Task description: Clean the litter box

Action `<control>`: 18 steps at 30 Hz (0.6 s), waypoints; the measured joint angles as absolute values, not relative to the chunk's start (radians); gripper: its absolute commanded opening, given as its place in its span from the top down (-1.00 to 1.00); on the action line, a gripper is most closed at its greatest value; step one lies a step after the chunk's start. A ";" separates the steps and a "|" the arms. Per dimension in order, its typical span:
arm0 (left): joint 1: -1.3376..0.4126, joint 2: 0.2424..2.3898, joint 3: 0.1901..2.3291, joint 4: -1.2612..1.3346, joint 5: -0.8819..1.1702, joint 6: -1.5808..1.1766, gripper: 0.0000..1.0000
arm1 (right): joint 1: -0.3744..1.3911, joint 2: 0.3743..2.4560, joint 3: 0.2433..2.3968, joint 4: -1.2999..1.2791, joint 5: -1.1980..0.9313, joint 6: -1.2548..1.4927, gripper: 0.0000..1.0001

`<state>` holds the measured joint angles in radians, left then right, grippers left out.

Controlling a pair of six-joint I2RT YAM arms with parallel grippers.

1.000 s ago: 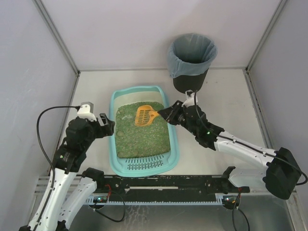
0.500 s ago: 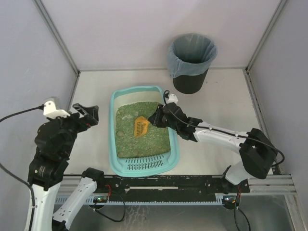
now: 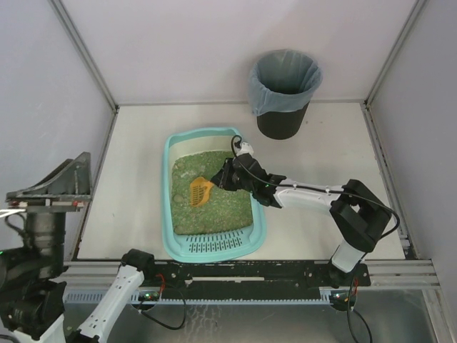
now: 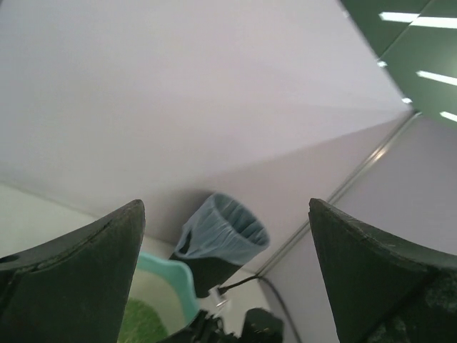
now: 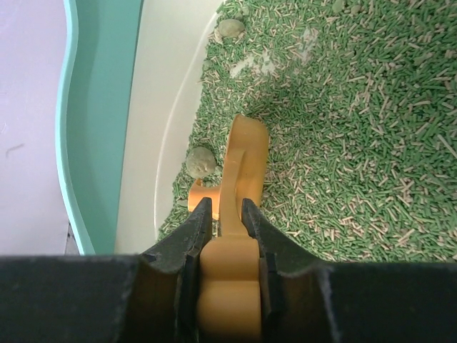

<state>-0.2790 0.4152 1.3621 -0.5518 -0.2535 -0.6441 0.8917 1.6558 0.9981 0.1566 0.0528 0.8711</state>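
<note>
The right gripper (image 5: pixel 226 209) is pressed together on the handle of the orange scoop (image 5: pixel 243 143), one finger on each flat side. The scoop runs straight out ahead of the fingertips and its far end dips into the green litter (image 5: pixel 343 128).

The litter box (image 3: pixel 166 187) lies directly under this gripper and around it. The gripper hangs low inside the tray's outline, over the middle of the litter bed. In the right wrist view the tray's pale inner wall and teal rim run along the gripper's left side. Open litter fills everything ahead of it and to its right. A small round clump (image 5: pixel 201 161) sits just ahead of the left fingertip, touching or almost touching the scoop's head. A second clump (image 5: pixel 230 28) lies farther ahead, near the wall. The box's slotted grate (image 3: pixel 218 245) is behind the gripper, at the end of the tray nearest the arm bases.

The left gripper (image 4: pixel 225 211) is spread wide and holds nothing. It stands high at the left edge of the table (image 3: pixel 328 143), well apart from the box and pointing upward. The litter box is below and ahead of it, with only a teal corner showing low between the fingers. The black bin (image 4: pixel 221 239) with its grey-blue bag stands beyond that corner.
</note>
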 measured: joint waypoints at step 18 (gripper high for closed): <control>-0.282 0.349 1.454 -0.295 -0.065 -0.636 -1.00 | 0.892 1.773 1.009 0.293 -0.002 0.974 1.00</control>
